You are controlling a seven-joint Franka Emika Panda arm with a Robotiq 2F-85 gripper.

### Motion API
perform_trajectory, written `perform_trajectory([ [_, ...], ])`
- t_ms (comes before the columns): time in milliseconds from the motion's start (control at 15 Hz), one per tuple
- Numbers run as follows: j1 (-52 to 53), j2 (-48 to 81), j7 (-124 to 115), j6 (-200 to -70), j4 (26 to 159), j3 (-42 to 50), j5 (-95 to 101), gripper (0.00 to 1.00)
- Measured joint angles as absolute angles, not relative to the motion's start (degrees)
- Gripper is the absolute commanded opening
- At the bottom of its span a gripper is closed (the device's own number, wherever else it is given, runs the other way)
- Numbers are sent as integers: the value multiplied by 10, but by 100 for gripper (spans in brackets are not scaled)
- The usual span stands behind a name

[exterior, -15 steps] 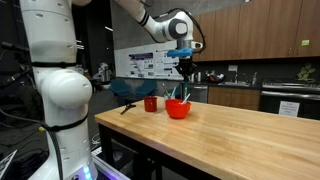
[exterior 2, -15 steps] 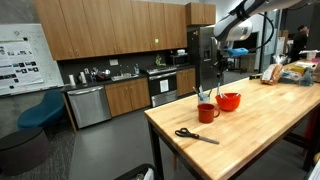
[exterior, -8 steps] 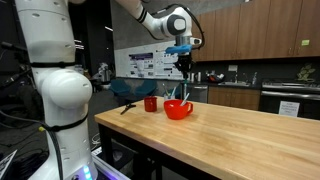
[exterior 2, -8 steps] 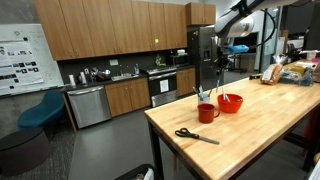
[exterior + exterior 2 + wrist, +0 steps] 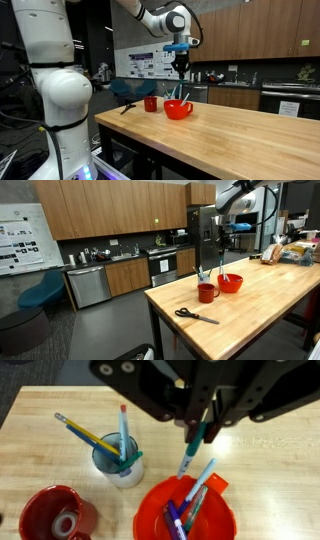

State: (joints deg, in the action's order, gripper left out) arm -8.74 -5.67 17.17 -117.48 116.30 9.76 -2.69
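Plainly, the gripper is clamped on a teal-and-white marker. Its jaws pinch the upper end, so the marker hangs almost straight down with its tip toward the table. The marker's lower end is right at the orange bowl's rim, clear of the other markers lying in it — nothing touches it but the fingers. Just beside the bowl stands a glass cup with pencils leaning in it. Near that is a red mug holding something pale that I cannot make out. In both exterior views the arm holds the gripper well above the wooden table. A pair of scissors lies apart from the rest, toward the table's end.

The step in hand looks like a carry: one marker up in the air and not yet set anywhere. If the glass cup is its place, the next move calls for a sideways shift until the tip stands over the cup's mouth, then a straight descent between the leaning pencils. The opening is narrow, and the cup might tip if its rim is struck.
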Motion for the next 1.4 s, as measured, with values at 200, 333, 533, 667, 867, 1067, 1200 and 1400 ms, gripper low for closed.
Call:
perform_trajectory([
  [200, -88, -58, 176, -1150, 1163, 98, -27, 3],
  [333, -88, -58, 177, -1143, 1165, 98, -25, 3],
  [533, -87, -55, 177, -1150, 1174, 98, -10, 3],
  [667, -87, -49, 177, -1158, 1180, 98, -1, 3],
  [867, -86, -34, 177, -1167, 1183, 98, 3, 37],
  [1067, -86, -15, 177, -1171, 1183, 96, 3, 49],
  [1200, -85, -7, 177, -1177, 1183, 93, 3, 61],
  [1400, -82, -4, 177, -1201, 1183, 88, 2, 82],
])
